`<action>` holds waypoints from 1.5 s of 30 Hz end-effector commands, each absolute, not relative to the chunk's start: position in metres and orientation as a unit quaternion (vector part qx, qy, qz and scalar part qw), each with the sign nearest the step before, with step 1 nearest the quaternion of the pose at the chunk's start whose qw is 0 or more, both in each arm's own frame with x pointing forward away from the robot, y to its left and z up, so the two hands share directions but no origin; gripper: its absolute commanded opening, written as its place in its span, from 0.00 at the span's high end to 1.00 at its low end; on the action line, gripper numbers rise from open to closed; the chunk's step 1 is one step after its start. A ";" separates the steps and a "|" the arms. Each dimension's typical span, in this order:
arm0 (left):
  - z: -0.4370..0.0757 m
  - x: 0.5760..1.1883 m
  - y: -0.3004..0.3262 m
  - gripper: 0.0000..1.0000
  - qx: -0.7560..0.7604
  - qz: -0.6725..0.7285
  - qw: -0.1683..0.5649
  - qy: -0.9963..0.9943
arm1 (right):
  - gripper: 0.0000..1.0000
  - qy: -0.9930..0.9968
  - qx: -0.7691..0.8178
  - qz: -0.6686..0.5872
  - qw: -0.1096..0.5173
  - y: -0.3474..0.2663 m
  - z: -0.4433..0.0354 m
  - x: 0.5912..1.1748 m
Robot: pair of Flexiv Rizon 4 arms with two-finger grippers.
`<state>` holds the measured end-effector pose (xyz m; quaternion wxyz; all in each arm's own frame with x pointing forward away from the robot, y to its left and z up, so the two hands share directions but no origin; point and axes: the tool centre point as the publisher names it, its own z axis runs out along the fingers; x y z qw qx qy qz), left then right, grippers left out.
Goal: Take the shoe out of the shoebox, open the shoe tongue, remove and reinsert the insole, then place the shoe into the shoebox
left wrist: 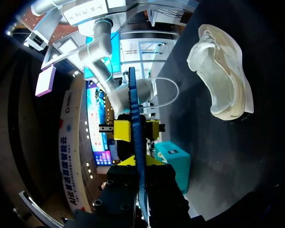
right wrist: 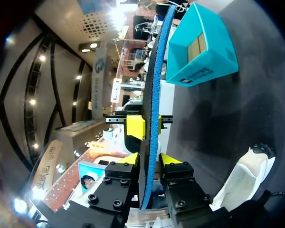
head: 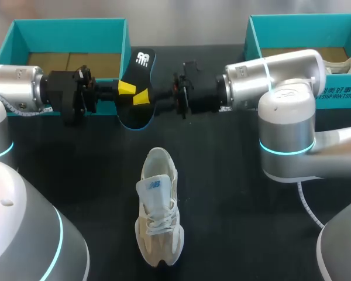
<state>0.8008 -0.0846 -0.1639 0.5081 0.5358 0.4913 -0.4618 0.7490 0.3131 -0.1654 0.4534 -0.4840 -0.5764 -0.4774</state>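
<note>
Two grippers, left [head: 127,88] and right [head: 143,97], were clamped on the insole [head: 141,63], held above the table past the heel of the shoe [head: 158,211]; likely light, thin, floppy foam, best pinched gently mid-length to avoid folding.

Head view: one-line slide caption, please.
Left gripper and right gripper both grip the insole from opposite sides; the shoe sits on its sole nearer the robot.

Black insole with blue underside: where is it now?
Head view: the black insole with blue underside hangs above the black table's far middle, between the left gripper and right gripper, shut on it, behind the cream sneaker.
</note>
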 end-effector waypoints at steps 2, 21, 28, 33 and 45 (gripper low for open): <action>-0.165 0.801 -0.086 1.00 0.536 -0.462 0.509 0.490 | 0.79 -0.575 -0.486 -0.480 0.451 0.317 -0.165 0.749; -0.165 0.801 -0.086 1.00 0.536 -0.462 0.509 0.490 | 1.00 -0.576 -0.484 -0.482 0.450 0.322 -0.163 0.753; -0.165 0.801 -0.086 0.11 0.536 -0.462 0.509 0.490 | 1.00 -0.578 -0.484 -0.482 0.448 0.324 -0.162 0.754; -0.161 0.797 -0.078 0.00 0.528 -0.468 0.504 0.498 | 1.00 -0.578 -0.481 -0.489 0.443 0.318 -0.165 0.755; -0.153 0.765 -0.030 0.00 0.507 -0.457 0.445 0.580 | 1.00 -0.634 -0.432 -0.487 0.417 0.310 -0.168 0.763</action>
